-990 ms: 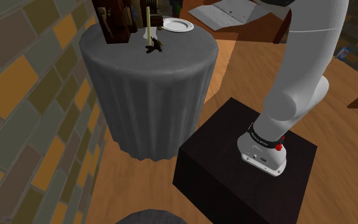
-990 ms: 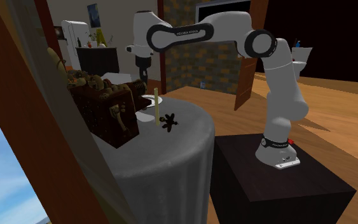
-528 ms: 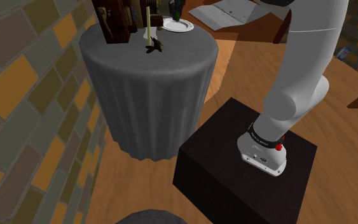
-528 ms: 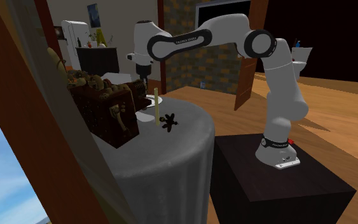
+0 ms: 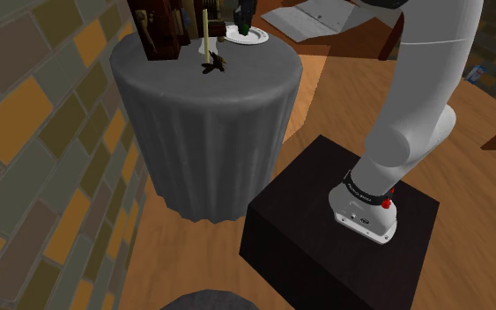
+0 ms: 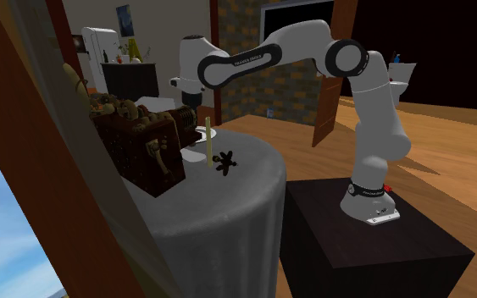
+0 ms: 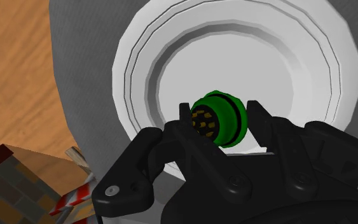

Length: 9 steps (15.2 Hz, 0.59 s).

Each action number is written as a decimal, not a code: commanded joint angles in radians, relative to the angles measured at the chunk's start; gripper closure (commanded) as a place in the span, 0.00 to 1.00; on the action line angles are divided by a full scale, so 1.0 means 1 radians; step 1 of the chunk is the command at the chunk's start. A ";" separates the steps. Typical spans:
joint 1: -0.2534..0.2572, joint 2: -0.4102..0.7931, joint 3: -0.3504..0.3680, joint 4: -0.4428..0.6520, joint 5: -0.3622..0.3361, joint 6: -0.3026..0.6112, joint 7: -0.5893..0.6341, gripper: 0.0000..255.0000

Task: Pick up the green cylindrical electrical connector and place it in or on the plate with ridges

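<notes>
Hanging over the white ridged plate (image 7: 139, 57), at the upper middle of the shoulder view, the green connector (image 7: 217, 121) is found clasped end-on between the narrowly parted fingers of the gripper (image 7: 220, 113). Contact with the plate cannot be confirmed. If released from height, the round body could roll or bounce out. The table (image 7: 85, 76) edge is close by, with the floor (image 7: 12, 63) beyond.

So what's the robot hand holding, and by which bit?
The gripper clasps the green connector by its round sides, pin end facing the camera, over the ridged white plate.
</notes>
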 commanded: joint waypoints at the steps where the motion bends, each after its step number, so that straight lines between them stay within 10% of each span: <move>1: 0.000 0.002 -0.001 -0.001 0.000 0.000 0.000 1.00; 4: 0.000 0.002 0.000 -0.001 0.000 0.000 0.000 1.00; 5: 0.000 0.002 0.000 -0.001 0.000 0.000 0.001 0.00; 9: -0.001 0.002 -0.001 -0.001 0.000 0.000 0.000 0.00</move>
